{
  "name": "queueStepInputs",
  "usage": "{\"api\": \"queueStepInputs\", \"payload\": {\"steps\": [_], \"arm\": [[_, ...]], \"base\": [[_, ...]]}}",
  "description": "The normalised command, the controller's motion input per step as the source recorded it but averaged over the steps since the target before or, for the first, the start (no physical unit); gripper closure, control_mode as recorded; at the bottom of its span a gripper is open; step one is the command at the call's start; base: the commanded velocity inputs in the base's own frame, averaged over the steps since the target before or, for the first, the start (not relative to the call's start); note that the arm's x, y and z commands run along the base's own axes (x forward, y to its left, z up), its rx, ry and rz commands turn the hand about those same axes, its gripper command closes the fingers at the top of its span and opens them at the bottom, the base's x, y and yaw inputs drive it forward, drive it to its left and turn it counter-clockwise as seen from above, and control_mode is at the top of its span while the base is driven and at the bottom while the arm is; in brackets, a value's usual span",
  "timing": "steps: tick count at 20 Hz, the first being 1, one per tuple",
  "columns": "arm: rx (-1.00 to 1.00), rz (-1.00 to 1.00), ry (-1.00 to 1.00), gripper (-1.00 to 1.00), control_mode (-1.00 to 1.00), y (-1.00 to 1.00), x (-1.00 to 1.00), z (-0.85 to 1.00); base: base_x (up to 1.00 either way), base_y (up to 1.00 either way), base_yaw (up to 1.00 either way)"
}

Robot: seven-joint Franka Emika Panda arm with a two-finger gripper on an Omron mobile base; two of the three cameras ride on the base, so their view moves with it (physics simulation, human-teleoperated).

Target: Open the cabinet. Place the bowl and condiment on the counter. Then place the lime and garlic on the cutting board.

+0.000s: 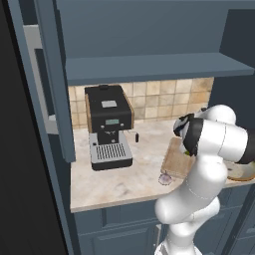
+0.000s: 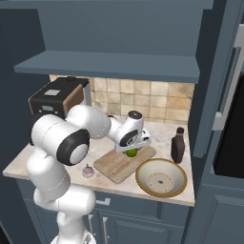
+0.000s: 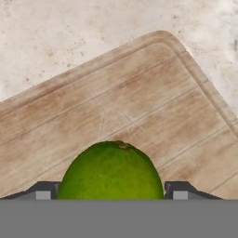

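Spanning the room behind the jaws, the cabinet (image 2: 109, 28) stands open, its shelf bare. Below them the marbled surface (image 1: 119, 182) carries the wide, breakable bowl (image 2: 161, 178) and the cutting board (image 3: 116, 102). Between the jaws, spread about its width, sits the lime (image 3: 110, 171): light, firm, prone to roll. Off to one side, the fragile garlic (image 2: 88, 170) wants gripping across its middle.

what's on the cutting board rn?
The lime sits on the cutting board, between the open gripper fingers. The garlic is off it, on the counter. The board's far corner is in view.
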Motion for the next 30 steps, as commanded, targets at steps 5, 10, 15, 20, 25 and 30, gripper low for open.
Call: {"api": "queueStepInputs", "payload": {"steps": [5, 10, 15, 20, 25, 30], "arm": [[0.00, 0.00, 0.00, -1.00, -1.00, 0.08, 0.00, 0.06], [0.00, 0.00, -0.01, -1.00, -1.00, 0.08, -0.12, 0.36], [0.00, 0.00, -0.02, -1.00, -1.00, 0.08, -0.24, 0.39], [0.00, 0.00, -0.04, -1.00, -1.00, 0.12, -0.34, 0.36], [-0.01, 0.00, 0.00, -1.00, -1.00, 0.22, -0.43, 0.37], [0.00, 0.00, 0.00, -1.00, -1.00, 0.18, -0.46, 0.42]], "base": [[0.00, 0.00, 0.00], [0.00, 0.00, 0.00], [0.00, 0.00, 0.00], [0.00, 0.00, 0.00], [0.00, 0.00, 0.00], [0.00, 0.00, 0.00]]}}
